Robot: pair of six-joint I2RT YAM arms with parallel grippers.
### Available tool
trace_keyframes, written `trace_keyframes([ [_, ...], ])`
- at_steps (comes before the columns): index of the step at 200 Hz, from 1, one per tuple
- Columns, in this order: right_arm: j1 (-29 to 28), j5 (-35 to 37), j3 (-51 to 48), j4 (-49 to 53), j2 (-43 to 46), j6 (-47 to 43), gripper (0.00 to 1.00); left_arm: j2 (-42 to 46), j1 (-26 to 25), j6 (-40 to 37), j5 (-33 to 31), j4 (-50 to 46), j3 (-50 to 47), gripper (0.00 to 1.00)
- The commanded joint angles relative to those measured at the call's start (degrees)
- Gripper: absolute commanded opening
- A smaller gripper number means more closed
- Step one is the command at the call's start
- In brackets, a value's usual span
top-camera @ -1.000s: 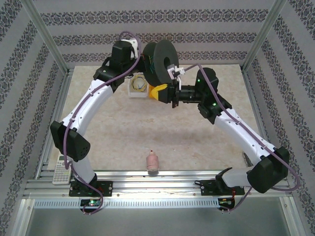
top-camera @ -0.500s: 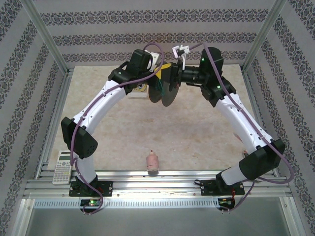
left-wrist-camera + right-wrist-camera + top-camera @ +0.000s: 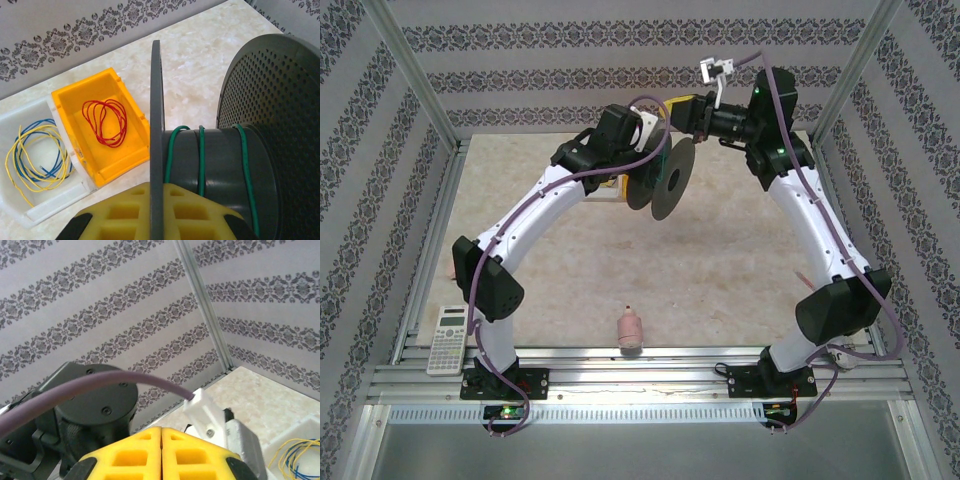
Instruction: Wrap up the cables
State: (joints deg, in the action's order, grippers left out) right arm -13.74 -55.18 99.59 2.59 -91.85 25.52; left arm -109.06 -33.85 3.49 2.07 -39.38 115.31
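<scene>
My left gripper (image 3: 156, 196) is shut on the thin edge of one flange of the black spool (image 3: 220, 155), held above the table at the back (image 3: 668, 180). A green cable (image 3: 201, 150) runs round the spool's core in three turns. A red cable (image 3: 105, 120) lies coiled in a yellow bin (image 3: 125, 150). Yellow and blue cables (image 3: 32, 160) lie in a white bin (image 3: 55, 200) beside it. My right gripper (image 3: 675, 108) hovers above and behind the spool near the back wall, its yellow fingers (image 3: 135, 455) pressed together with the green cable between them.
A calculator (image 3: 448, 338) lies at the front left on the frame rail. A small pink bottle (image 3: 630, 330) stands near the front middle. Metal frame posts (image 3: 420, 80) and patterned walls close in the table. The left arm's wrist (image 3: 95, 400) is close in front of my right gripper.
The left arm has brought the spool down and to the right and turned it. The right gripper has swung from in front of the spool up to behind it, near the back wall.
</scene>
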Motion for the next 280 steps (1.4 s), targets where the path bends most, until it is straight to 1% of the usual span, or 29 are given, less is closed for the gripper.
trace_keyframes([
  [1,2.87,0.49,6.7,-9.37,0.77,1.59,0.0,-2.76,-1.39,-5.74,-3.02,-8.41,-0.26,0.0],
  [60,7.24,0.71,12.47,-9.88,-1.92,4.51,0.0,-4.14,-2.52,-7.52,-4.51,-10.6,-0.34,0.0],
  [101,8.68,0.8,15.85,-10.5,-2.87,7.0,0.0,-5.96,-3.16,-8.08,-5.5,-12.07,0.24,0.0],
  [134,7.26,-0.67,17.33,-16.51,-3.6,15.78,0.0,-8.53,-3.42,-8.06,-5.69,-13.41,2.16,0.0],
  [180,3.6,-0.54,22.24,-15.83,-4.28,18.87,0.0,-12.5,-4.12,-8.36,-5.93,-16.75,6.85,0.0],
  [216,4.23,0.64,25.82,-14.36,-5.81,19.29,0.0,-12.93,-4.64,-8.85,-6.18,-17.35,7.39,0.0],
  [241,4.68,1.54,27.47,-16.69,-7.86,23.96,0.0,-13.27,-4.96,-9.11,-6.8,-17.95,7.57,0.0],
  [263,3.67,1.58,29.49,-19.23,-9.26,27.1,0.0,-13.78,-5.09,-9.11,-6.81,-18.37,7.74,0.0],
  [280,2.47,1.16,32.2,-18.18,-10.13,26.89,0.0,-14.13,-5.26,-9.2,-6.95,-18.63,7.92,0.0],
])
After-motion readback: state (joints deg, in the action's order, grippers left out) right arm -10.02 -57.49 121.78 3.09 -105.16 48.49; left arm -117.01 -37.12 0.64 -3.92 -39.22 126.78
